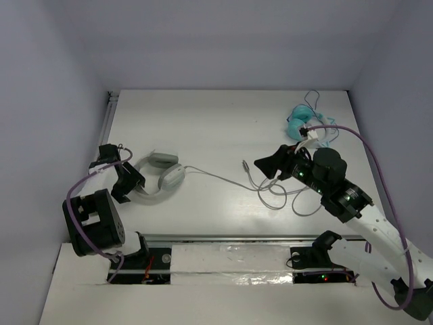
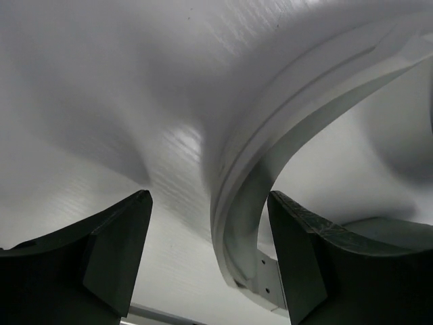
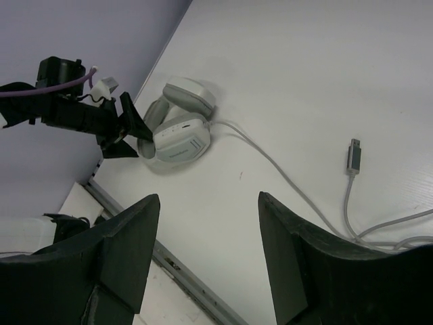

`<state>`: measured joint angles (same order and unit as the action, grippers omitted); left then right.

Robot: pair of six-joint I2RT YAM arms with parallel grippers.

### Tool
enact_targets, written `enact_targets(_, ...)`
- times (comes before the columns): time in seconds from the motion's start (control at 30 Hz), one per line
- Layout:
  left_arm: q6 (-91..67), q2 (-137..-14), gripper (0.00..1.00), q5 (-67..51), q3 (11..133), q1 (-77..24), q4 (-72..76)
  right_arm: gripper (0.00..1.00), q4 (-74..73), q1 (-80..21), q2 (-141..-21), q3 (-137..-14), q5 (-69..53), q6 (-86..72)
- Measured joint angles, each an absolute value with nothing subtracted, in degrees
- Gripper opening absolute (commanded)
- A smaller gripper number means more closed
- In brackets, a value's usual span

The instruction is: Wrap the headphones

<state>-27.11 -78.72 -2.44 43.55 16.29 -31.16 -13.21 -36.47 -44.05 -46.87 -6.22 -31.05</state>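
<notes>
On the left of the table (image 1: 223, 122), the left gripper (image 1: 130, 181) is seen spread wide, with the headband (image 2: 270, 115) of the headphones (image 1: 162, 177) passing unclamped between its fingers. The band is judged stiff, smooth and light, and best pinched mid-arch. The cable (image 1: 223, 177) is judged limp and best taken near the plug (image 1: 245, 164). Beside it the right gripper (image 1: 267, 164) is seen open and empty

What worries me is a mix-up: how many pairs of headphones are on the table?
2. The white headphones lie at the left, towards the near side. The teal headphones lie at the far right. No other pair shows, though the arms could hide something small.
</notes>
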Motion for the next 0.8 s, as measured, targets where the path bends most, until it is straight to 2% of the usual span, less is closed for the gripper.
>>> enact_targets(0.17,-27.46,-83.13,0.49,-2.83,43.86,15.25,-27.99,0.64,-12.99,-36.47,-44.53,-46.87,-6.22,-31.05)
enact_targets(0.47,-27.42,-84.38,0.35,-2.39,44.14,12.71,-24.47,0.58,-12.73,-36.47,-44.66,-46.85,-6.2,-31.11)
enact_targets(0.57,-27.18,-85.36,0.25,-1.78,44.66,11.25,-23.27,0.58,-12.4,-36.47,-44.66,-46.85,-6.17,-31.27)
enact_targets(0.63,-26.76,-86.0,0.07,-1.34,45.06,10.15,-22.24,0.55,-12.32,-36.47,-44.66,-46.85,-6.09,-31.29)
enact_targets(0.67,-26.61,-86.21,0.0,-1.37,45.17,9.69,-21.69,0.5,-12.1,-36.47,-44.64,-46.74,-6.0,-31.29)
enact_targets(0.73,-26.0,-86.52,0.0,-1.5,45.41,8.62,-20.73,0.42,-11.2,-36.47,-44.42,-45.95,-5.96,-31.29)
enact_targets(0.8,-25.85,-86.76,0.0,-1.32,45.84,7.4,-19.84,0.26,-10.59,-36.47,-44.23,-45.04,-5.96,-31.38)
